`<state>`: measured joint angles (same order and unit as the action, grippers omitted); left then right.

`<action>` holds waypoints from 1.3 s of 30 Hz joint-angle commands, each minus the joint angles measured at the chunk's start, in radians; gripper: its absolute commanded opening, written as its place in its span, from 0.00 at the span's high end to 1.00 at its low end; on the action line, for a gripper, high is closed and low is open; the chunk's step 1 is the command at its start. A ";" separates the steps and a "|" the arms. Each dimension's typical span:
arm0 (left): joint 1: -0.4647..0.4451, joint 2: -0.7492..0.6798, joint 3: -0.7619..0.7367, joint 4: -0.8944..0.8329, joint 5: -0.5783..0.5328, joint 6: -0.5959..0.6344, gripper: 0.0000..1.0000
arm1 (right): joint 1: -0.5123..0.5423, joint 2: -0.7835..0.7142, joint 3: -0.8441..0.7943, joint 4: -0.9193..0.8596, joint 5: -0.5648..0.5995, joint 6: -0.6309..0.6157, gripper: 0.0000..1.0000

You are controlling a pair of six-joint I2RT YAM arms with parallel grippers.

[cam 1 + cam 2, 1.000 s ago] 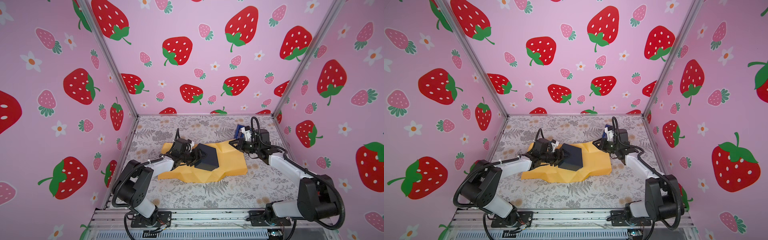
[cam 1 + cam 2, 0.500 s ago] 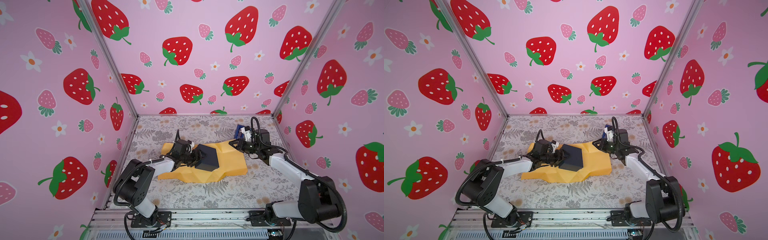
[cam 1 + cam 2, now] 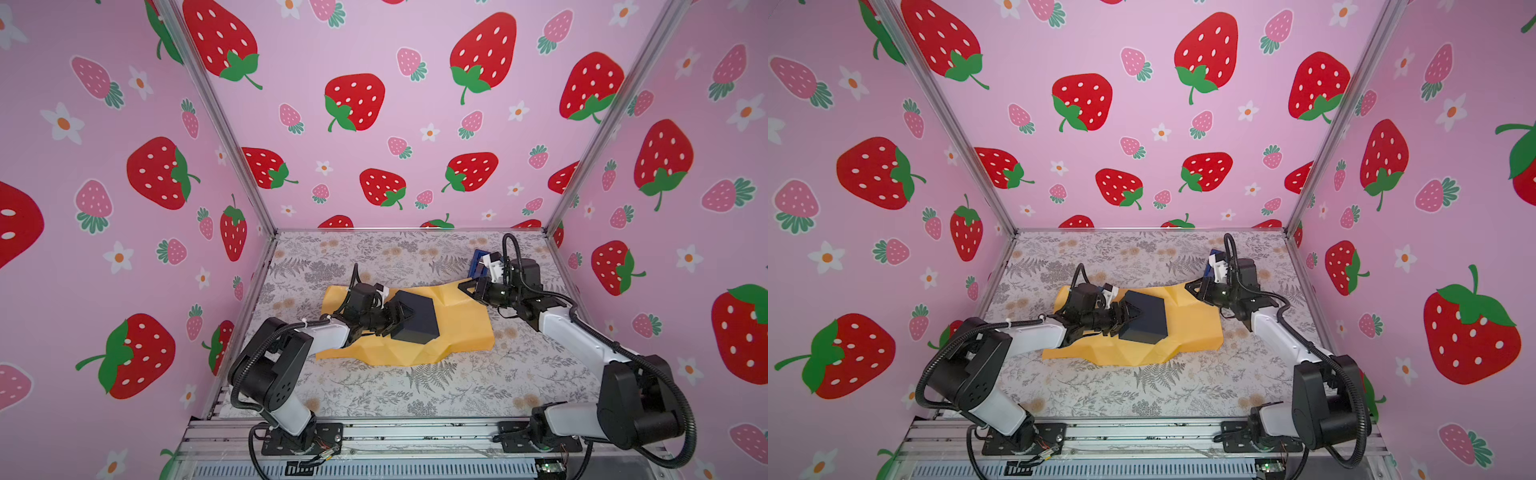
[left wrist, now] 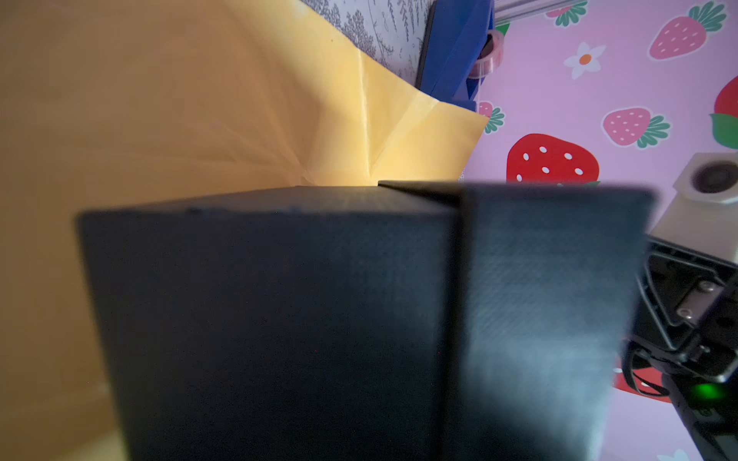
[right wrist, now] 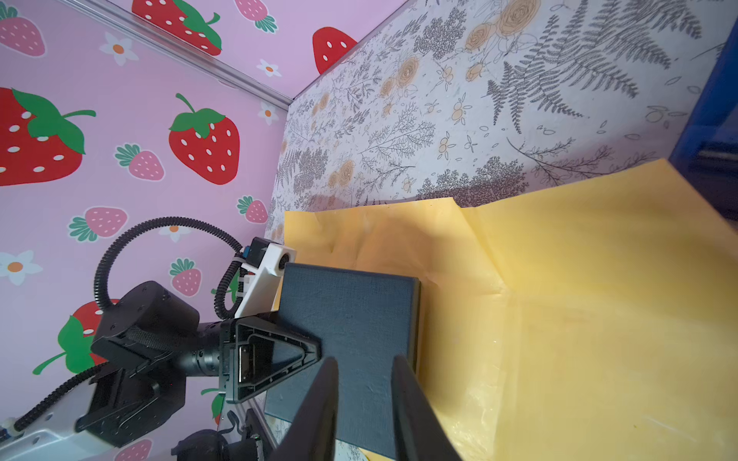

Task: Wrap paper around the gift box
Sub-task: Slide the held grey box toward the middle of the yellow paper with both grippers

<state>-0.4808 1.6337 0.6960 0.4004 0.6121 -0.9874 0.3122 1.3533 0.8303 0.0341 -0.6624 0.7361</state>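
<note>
Left jaws clamp the gift box [image 3: 419, 322] over the paper [image 3: 461, 332], whose raised far corner lies just beside the right jaws (narrowly parted, empty), the nearer pair for it.

Blue tape dispenser [image 3: 477, 266] stands on the floral table covering [image 3: 374, 390], near its far right corner, with a clear tape roll [image 4: 485, 56] fitted. Strawberry-print pink walls [image 3: 395, 124] enclose the covering on three sides. An aluminium rail [image 3: 415, 432] runs along its near edge.
</note>
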 commanded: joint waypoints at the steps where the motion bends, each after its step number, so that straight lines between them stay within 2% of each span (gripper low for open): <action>1: -0.004 0.012 -0.001 0.046 -0.017 -0.019 0.34 | 0.008 -0.024 0.013 -0.017 0.006 -0.009 0.73; 10: -0.005 0.016 -0.018 0.039 -0.031 -0.022 0.32 | 0.011 -0.022 0.013 -0.025 0.008 -0.017 0.73; 14: -0.005 0.011 -0.019 0.011 -0.036 -0.013 0.24 | 0.013 -0.023 0.010 -0.025 0.008 -0.017 0.73; 16: -0.005 -0.002 -0.014 -0.065 -0.070 0.007 0.16 | 0.014 -0.021 0.011 -0.026 0.010 -0.018 0.73; 18: -0.004 -0.021 -0.004 -0.146 -0.107 0.040 0.12 | 0.018 -0.020 0.012 -0.028 0.014 -0.025 0.73; 26: 0.003 -0.040 0.117 -0.465 -0.193 0.217 0.08 | 0.034 0.012 0.009 -0.021 0.008 -0.034 0.72; 34: 0.027 -0.058 0.170 -0.605 -0.216 0.296 0.04 | 0.082 0.089 0.011 0.000 0.006 -0.037 0.56; 39: 0.031 -0.014 0.208 -0.654 -0.172 0.340 0.01 | 0.122 0.139 0.021 0.034 0.002 -0.021 0.49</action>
<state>-0.4538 1.5852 0.8749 -0.1345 0.4572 -0.7055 0.4183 1.4750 0.8307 0.0349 -0.6556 0.7097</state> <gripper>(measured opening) 0.987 0.502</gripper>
